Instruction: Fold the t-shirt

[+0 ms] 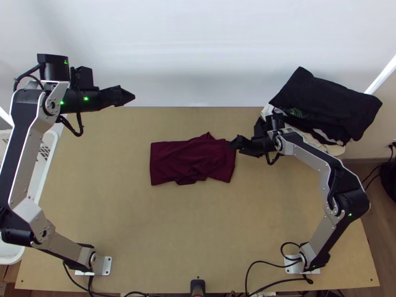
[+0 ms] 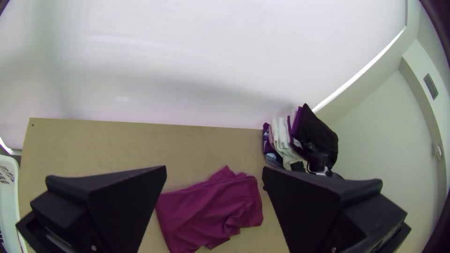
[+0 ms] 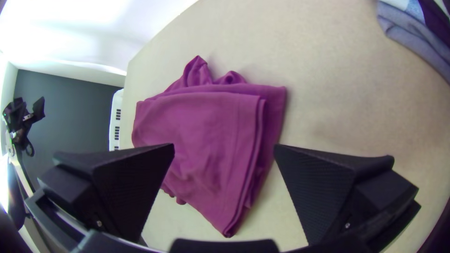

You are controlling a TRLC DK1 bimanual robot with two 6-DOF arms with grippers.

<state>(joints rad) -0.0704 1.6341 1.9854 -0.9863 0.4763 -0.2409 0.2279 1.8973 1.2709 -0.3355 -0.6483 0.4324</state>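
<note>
In the top view my left gripper (image 1: 129,96) is held near the table's far left edge, apart from the cloth. My right gripper (image 1: 234,143) hovers by the right end of the dark red t-shirt (image 1: 173,156). The shirt lies mid-table as a rough layered rectangle, wrinkled, with small bits poking out along its long sides. In the left wrist view the left gripper (image 2: 214,167) is open, the t-shirt (image 2: 206,211) lying well beyond it. The right wrist view has the right gripper (image 3: 224,145) open over the t-shirt (image 3: 201,126), whose stacked edges are visible; nothing is held.
A stack of dark and light clothes (image 1: 326,106) sits at the table's far right, close to the right arm. A white basket stands at the left beside the table (image 1: 198,227). Cables run along the near edge, and a white wall rises behind.
</note>
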